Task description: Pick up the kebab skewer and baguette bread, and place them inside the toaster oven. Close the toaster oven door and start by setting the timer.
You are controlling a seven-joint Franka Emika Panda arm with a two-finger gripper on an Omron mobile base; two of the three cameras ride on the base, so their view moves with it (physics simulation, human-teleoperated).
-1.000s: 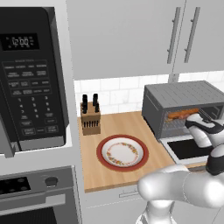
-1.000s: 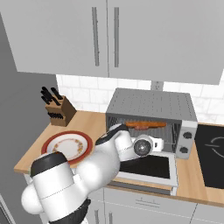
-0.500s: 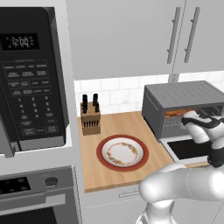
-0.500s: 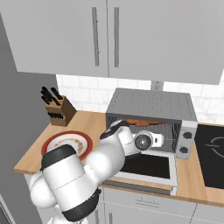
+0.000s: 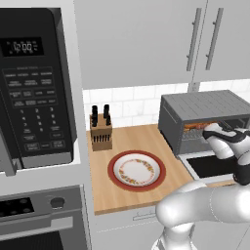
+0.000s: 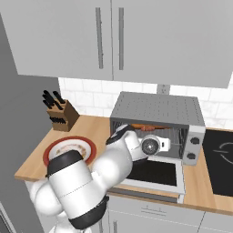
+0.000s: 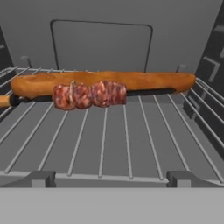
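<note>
Inside the toaster oven (image 6: 159,111), kebab skewer (image 7: 89,94) lies against baguette bread (image 7: 103,81); gripper (image 7: 109,178) jaws apart, empty.

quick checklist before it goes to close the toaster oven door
1. Kebab skewer lying on the rack: ok.
2. Baguette bread on the rack, right behind the skewer: ok.
3. Gripper open, holding nothing: ok.
4. Toaster oven door folded down and open, not yet closed: ok to start.
5. Hand clear of the toaster oven opening: not ok, it sits at the mouth above the door.
6. Timer knob position: cannot tell.
</note>
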